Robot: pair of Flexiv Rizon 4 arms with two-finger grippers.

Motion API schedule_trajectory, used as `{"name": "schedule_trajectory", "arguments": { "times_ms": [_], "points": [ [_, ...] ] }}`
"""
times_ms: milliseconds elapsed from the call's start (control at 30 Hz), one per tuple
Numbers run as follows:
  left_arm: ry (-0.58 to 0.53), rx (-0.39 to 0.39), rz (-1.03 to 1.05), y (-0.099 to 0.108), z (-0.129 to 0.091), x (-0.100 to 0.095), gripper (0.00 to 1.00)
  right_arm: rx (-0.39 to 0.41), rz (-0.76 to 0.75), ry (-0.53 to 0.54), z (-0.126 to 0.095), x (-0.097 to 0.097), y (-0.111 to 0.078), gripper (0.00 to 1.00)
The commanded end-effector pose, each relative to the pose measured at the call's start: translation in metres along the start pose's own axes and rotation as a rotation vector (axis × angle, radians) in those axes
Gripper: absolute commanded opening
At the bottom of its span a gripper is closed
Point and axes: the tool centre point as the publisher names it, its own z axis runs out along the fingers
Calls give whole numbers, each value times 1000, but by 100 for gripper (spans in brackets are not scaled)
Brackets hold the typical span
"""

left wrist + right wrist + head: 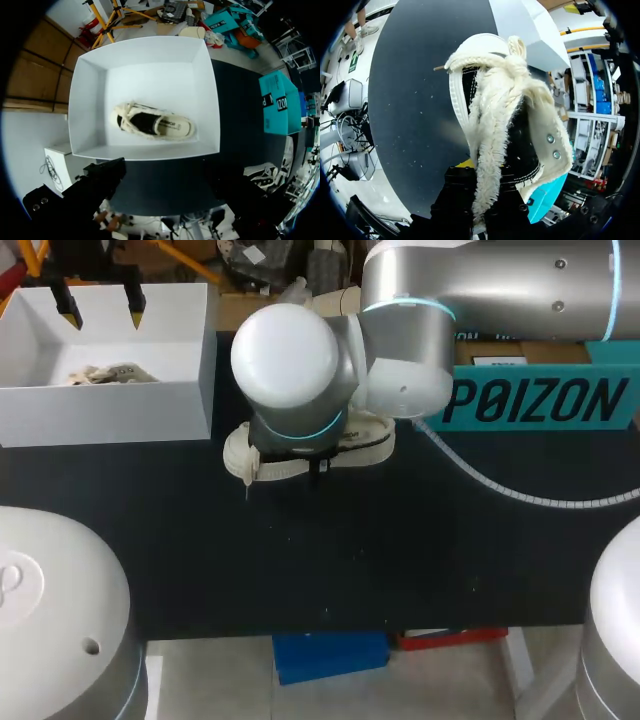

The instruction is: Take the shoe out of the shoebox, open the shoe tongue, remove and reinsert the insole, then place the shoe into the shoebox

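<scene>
- Right gripper (481, 172) clamped on the shoe (372, 438) by its fuzzy tongue, frame centre.
- Left gripper (101, 303) spread wide, empty, above shoebox (100, 415), upper left.
- Second shoe (152, 125) lies inside.

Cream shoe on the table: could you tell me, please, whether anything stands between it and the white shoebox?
Nothing visible lies between the cream fuzzy-laced shoe and the white cardboard shoebox. A second cream shoe lies in the box, and the left hand hangs open above it.
</scene>
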Motion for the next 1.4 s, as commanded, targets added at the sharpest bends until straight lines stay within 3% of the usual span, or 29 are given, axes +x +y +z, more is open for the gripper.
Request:
{"name": "schedule_trajectory", "arguments": {
  "times_ms": [33, 300, 633, 900, 933, 967, 1233, 1333, 1400],
  "points": [
    [-3, -1, -2, 0, 0, 1, 100, -9, 13, 6, 19, 9, 7, 0],
    [-3, -1, -2, 0, 0, 1, 100, 0, 91, 40, 42, 30, 10, 0],
    [-3, -1, -2, 0, 0, 1, 100, -8, 115, 88, 56, 56, 8, 0],
    [-3, -1, -2, 0, 0, 1, 100, -31, 126, 110, 63, 66, 5, 0],
    [-3, -1, -2, 0, 0, 1, 100, -32, 125, 114, 64, 67, 4, 35],
    [-3, -1, -2, 0, 0, 1, 100, -33, 120, 115, 64, 67, 4, 100],
    [-3, -1, -2, 0, 0, 1, 100, -20, 58, 144, 44, 52, -16, 100],
    [-3, -1, -2, 0, 0, 1, 100, -55, 0, 147, 30, 38, -27, 100],
    [-3, -1, -2, 0, 0, 1, 100, -127, -40, 120, 17, 26, -33, 100]
  ]
}}
